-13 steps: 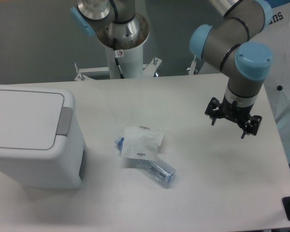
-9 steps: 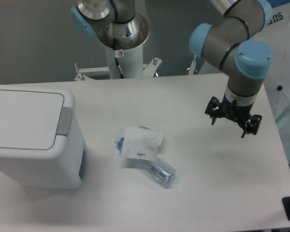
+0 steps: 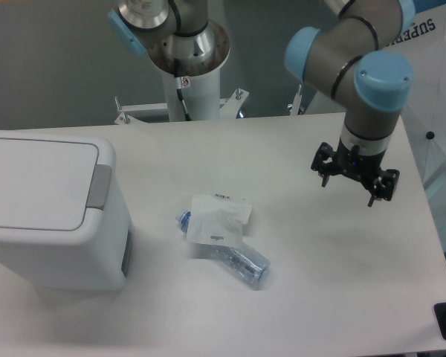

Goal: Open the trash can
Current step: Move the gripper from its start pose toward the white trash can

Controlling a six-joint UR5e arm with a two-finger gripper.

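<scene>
Our fingers (image 3: 324, 178) are spread apart around nothing, the gripper (image 3: 347, 190) hanging over the table's (image 3: 342, 297) right side, well apart from the closed trash can (image 3: 52, 212) at the left edge, with pouch (image 3: 217, 219) and bottle (image 3: 241, 261) between.

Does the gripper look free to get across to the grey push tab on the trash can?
Probably yes. The gripper hangs open above bare table, and the tab is uncovered; the pouch and bottle lie low between them.
</scene>
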